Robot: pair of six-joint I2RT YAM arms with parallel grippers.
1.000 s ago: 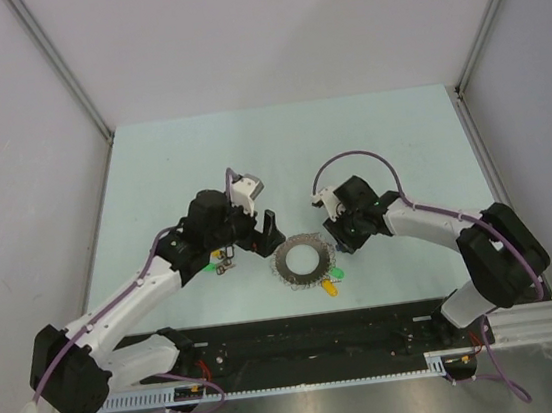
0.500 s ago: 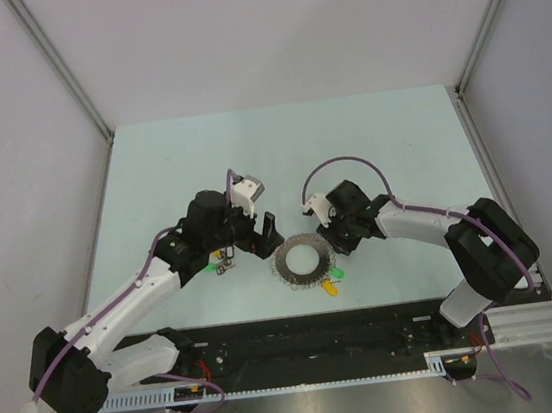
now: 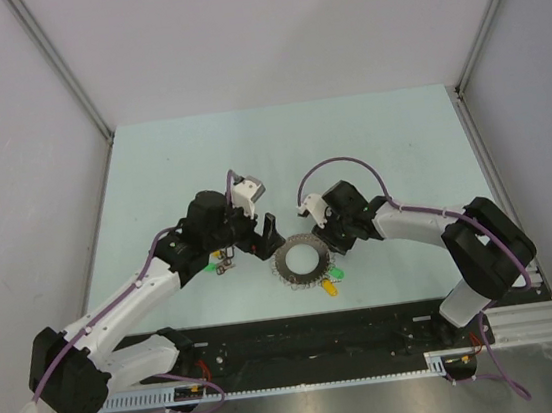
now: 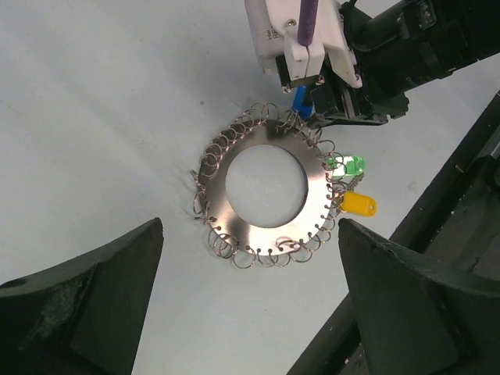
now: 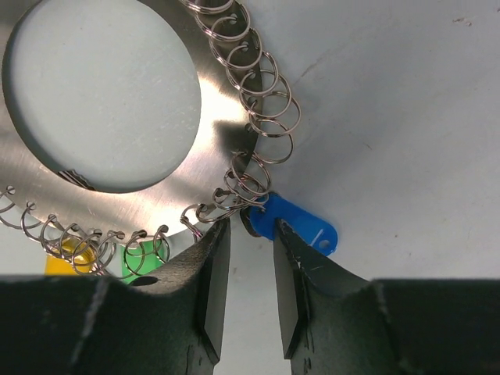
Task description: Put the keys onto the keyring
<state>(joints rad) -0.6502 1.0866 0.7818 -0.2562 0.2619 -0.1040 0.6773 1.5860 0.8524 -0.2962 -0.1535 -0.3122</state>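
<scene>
Your right end effector (image 5: pixel 251 228) stood narrow, its tips either side of the blue key's (image 5: pixel 301 223) near end; you couldn't tell if it pinched. The key's length ran off rightward, touching the keyring (image 5: pixel 223 148) just ahead-left. Your left end effector (image 4: pixel 250 226) gaped wide, farther away.

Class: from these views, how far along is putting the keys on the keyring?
Done, apparently: green tag and yellow tag sit at the keyring's rim. In hand: right gripper tips meet the blue tag at the rim; grip unclear. Still to do: a loose green key near the open left gripper.
</scene>
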